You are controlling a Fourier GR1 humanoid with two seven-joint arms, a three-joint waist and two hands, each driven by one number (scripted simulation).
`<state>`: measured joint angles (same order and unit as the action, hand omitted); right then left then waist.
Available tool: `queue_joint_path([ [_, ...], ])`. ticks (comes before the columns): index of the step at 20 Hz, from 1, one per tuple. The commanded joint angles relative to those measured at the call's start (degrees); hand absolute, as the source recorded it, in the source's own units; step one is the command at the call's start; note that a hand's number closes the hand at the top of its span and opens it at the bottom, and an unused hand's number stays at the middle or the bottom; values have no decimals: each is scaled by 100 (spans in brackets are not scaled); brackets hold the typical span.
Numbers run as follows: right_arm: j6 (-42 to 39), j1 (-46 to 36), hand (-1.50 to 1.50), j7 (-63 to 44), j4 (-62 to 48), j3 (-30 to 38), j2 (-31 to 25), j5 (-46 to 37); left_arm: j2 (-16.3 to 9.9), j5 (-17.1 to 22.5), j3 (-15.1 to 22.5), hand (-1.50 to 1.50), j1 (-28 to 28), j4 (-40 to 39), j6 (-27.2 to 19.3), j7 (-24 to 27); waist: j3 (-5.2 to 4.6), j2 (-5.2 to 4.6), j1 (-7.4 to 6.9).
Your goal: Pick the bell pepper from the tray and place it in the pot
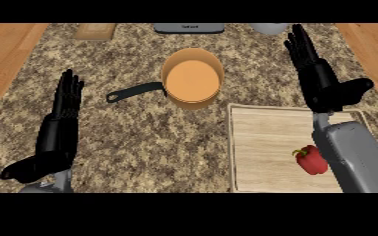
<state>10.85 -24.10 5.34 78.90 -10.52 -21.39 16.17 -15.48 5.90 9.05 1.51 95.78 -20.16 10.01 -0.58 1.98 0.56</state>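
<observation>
**Inspector:** Item one, the bell pepper (311,160). Red, green stem at upper left, lying on the tray (266,145) near its middle, just beside the right forearm and partly tucked against it.

**Assistant:** Handling?

**Inspector:** Judged light, hollow, fairly stiff, with a smooth waxy skin that may slip. Best taken across the broad body, fingers on one side and thumb opposite; the stem is too small to trust.

**Assistant:** State of the hands?

**Inspector:** The right hand (319,80) is beyond the tray's far edge, fingers straight and extended, holding nothing. The left hand (60,120) rests at the view's left over the bench (133,140), fingers straight, also holding nothing.

**Assistant:** Destination?

**Inspector:** The pot (193,78), copper-coloured, stands up and left of the tray, apart from it, its dark handle pointing left. Nothing visible inside.

**Assistant:** Obstructions?

**Inspector:** None between tray and pot. The forearm itself crowds the pepper; the right hand must draw back to reach it. A grey appliance (189,28), a board (96,30) and a pale bowl (269,28) sit at the far edge, well apart.
</observation>
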Motion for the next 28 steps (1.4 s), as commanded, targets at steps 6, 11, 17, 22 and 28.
queue_joint_path([
  [6, -2543, 1046, 150, 846, 765, -1633, -1274, -697, -369, 263, 681, 0, -498, -969, 1113, -1051, 59, -257, 242],
  [11, -569, 1826, -150, 3514, 1235, -262, -868, -1009, -331, 602, 591, 0, -429, -1149, 1357, -1334, 109, -172, 588],
  [17, -1804, 3525, -150, 5328, 1941, 527, -1764, -251, -446, 784, 489, 0, -84, -1432, 1828, -1432, 63, -169, 284],
  [22, -1646, 4292, -150, 3722, 2790, 846, -2739, -797, -273, 599, 664, 0, -67, -1599, 1813, -1438, 41, -171, 192],
  [28, -2132, 4968, -150, 2397, 3659, 1280, -3132, -274, -141, 609, 547, 0, 294, -1789, 1910, -1568, 47, -184, 75],
])
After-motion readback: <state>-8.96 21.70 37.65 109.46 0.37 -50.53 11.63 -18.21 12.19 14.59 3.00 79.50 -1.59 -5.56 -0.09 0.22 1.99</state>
